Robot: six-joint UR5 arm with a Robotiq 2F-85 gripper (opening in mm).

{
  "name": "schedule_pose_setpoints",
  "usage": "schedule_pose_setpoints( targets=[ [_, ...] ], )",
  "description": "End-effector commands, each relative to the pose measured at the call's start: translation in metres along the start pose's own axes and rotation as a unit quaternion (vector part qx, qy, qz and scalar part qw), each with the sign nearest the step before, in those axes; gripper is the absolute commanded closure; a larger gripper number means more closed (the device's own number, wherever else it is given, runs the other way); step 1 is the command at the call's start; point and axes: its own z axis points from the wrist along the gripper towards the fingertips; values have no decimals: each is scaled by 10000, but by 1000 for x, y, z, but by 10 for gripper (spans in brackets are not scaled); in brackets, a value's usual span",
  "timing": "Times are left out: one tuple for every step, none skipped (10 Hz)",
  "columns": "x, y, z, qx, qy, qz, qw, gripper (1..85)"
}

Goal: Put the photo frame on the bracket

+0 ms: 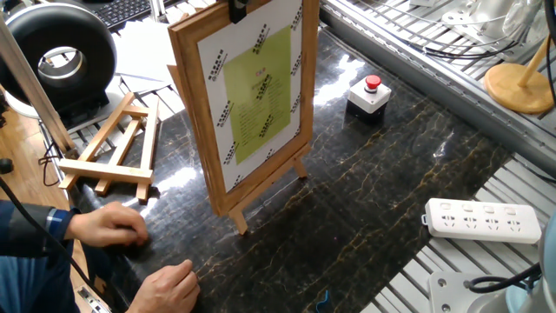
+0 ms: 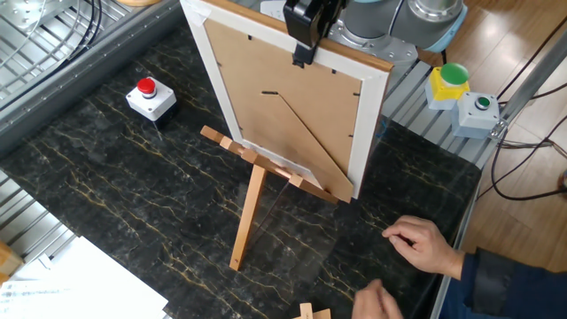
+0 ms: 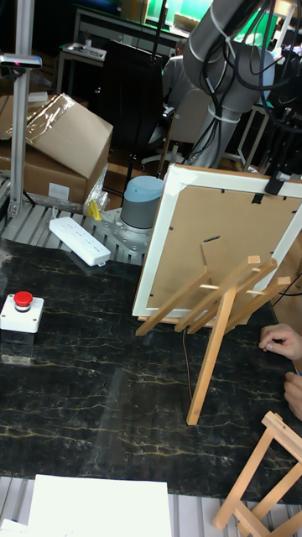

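Dark marble tabletop [image 1: 365, 200] veined in gold is carrying most things. No writing can be read: the yellow-green panel's print is too small. Standing on its short edge, long axis upright and tilted back, the photo frame [image 1: 248, 96] is resting on the ledge of the bracket [image 2: 257, 190], printed face turned towards one fixed camera, brown backing towards the other. The gripper [image 2: 306, 31] is pinching the frame's top edge, jaws narrow around it. Beside the bracket, a smaller wooden easel [image 1: 113, 148] is lying flat. A person's hands [image 1: 109, 228] are resting near the table edge. Farther off are sitting a red-button box [image 1: 368, 96] and a white power strip [image 1: 482, 219].
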Motion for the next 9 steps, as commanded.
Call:
schedule_pose_setpoints(
  targets=[
    [-1,1,2,-35,-18,114,9999,847],
    [-1,2,3,-51,-12,182,9998,847],
    [-1,3,4,-82,-14,297,9995,847],
    [0,4,4,-113,-8,403,9991,847],
    [0,5,4,-137,6,471,9988,847],
    [1,7,4,-160,21,523,9985,847],
    [2,8,4,-184,59,566,9982,847],
    [2,9,3,-216,97,609,9979,847],
    [1,9,2,-231,112,631,9977,847]
  ],
)
